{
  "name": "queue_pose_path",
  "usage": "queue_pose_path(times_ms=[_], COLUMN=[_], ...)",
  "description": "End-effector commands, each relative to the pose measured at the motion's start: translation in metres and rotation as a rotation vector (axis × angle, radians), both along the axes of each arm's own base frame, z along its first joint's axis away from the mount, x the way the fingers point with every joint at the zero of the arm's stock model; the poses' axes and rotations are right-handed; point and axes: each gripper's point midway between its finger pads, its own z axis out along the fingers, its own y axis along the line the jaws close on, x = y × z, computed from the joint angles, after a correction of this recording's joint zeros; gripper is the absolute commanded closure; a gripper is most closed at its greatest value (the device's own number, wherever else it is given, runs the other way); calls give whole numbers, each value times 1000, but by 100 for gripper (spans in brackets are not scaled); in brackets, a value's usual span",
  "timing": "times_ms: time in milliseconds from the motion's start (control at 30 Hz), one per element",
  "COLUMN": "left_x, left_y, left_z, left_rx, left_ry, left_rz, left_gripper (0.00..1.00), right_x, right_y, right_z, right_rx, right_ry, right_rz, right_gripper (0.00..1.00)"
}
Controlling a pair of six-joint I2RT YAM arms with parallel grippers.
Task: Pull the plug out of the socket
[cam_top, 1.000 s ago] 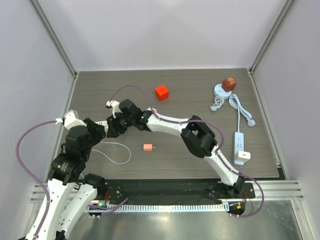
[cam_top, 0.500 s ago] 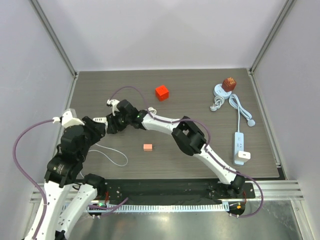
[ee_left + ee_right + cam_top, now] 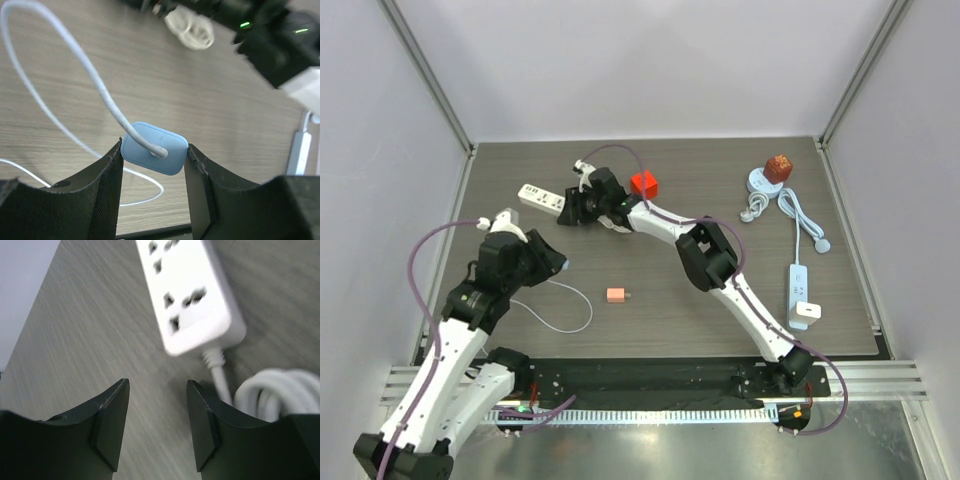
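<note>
The blue plug (image 3: 154, 154) sat pinched between the left fingers (image 3: 107, 190) at near left, clear of the socket strip (image 3: 187, 295) lying far left beyond the spread right fingers (image 3: 111, 422); withdrawal was judged best kept level, cable (image 3: 95, 75) slack.

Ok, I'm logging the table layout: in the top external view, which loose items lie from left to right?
white power strip → pink block → red cube → round white base → second power strip

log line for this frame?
left gripper: shut on blue plug, unplugged | right gripper: open, by power strip
</note>
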Motion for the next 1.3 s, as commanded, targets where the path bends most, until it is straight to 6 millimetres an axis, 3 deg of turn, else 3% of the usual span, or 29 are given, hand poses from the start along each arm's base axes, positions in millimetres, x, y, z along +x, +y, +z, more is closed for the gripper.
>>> queue_pose_path(times_ms=[0,133,167,200,233,300,333,367,433,600,667,767,900,1033,1067,1100,1167,1267], left_x=[5,8,8,8,8,7,5,5,3,2,1,2,1,0,0,0,3,6], left_y=[-18,-29,-30,-30,-30,-30,-30,-31,-32,-34,-34,-34,-34,-34,-35,-35,-30,-19], left_z=[-27,-63,-73,-76,-79,-89,-94,-99,-109,-123,-125,-124,-123,-116,-112,-105,-92,-67], left_rx=[-70,-121,-115,-111,-109,-105,-109,-111,-111,-113,-114,-124,-136,-143,-149,-153,-139,-93], left_ry=[35,87,112,127,136,174,191,201,241,293,298,280,267,246,234,211,176,124], left_rz=[-46,-66,-66,-64,-63,-59,-51,-49,-45,-41,-42,-38,-33,-40,-43,-46,-24,1], left_gripper=[100,100,100,100,100,99,96,96,95,86,84,73,52,39,36,20,6,2], right_x=[-40,-52,-59,-64,-64,-70,-71,-75,-80,-86,-84,-84,-86,-88,-88,-90,-92,-97], right_y=[18,3,-3,-9,-11,-23,-28,-34,-37,-45,-50,-55,-60,-67,-69,-70,-74,-86], right_z=[83,130,122,150,157,151,172,161,179,175,171,165,162,155,156,158,155,163], right_rx=[107,132,115,145,157,144,178,172,225,214,190,158,146,135,135,136,129,130], right_ry=[-54,-139,-125,-158,-174,-164,-194,-159,-176,-175,-183,-186,-187,-180,-181,-181,-173,-193], right_rz=[97,83,83,82,73,48,21,7,1,-7,-19,-32,-33,-42,-42,-42,-44,-60], right_gripper=[44,42,42,42,42,42,42,42,42,42,42,42,42,42,42,42,42,42])
